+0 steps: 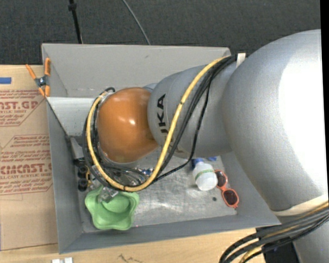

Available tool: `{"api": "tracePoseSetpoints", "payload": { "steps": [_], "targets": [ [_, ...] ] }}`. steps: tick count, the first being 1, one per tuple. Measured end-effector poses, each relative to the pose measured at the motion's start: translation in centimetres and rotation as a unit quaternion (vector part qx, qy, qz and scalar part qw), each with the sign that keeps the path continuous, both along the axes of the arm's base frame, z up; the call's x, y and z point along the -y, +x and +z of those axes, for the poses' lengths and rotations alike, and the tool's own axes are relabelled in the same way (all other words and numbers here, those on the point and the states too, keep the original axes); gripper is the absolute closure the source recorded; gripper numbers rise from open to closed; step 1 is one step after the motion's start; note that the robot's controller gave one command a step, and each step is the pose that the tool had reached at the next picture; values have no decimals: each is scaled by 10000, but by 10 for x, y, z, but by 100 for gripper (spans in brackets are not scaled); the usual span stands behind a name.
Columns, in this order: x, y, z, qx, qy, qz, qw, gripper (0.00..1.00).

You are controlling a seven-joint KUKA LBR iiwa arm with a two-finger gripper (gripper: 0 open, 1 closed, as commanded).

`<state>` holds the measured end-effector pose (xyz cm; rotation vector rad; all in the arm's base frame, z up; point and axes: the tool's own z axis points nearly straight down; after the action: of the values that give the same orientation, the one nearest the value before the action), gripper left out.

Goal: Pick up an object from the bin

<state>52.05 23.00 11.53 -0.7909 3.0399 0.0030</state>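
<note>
silver arm [273, 123]; gripper [108, 194] over green scalloped mould [112, 213], bin [65, 203] lower-left corner

Arm [272, 112]: large, smooth, rounded segments in matt silver-grey, lightly speckled finish, the widest segment bulging like a dome. Narrower forward segment carries black block lettering [160, 115], "KA" legible, the rest out of sight round the curve. Wrist capped by a glossy orange cover [123, 124], egg-shaped, with a pale highlight on its upper face. Cable bundle [177, 122] strung along the outside: one yellow lead beside several black ones, following the silver segment, then looping round the rim of the orange cover and sagging beneath it. Gripper [109, 194] under the cover: dark and grey metal parts, largely masked by the loops. More black cables [251, 251] trail below the big segment.
</note>
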Motion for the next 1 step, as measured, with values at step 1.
{"api": "tracePoseSetpoints", "payload": {
  "steps": [1],
  "targets": [
    [-1, 1, 43, -33, -17, 3, 10000, 100]
  ]
}}
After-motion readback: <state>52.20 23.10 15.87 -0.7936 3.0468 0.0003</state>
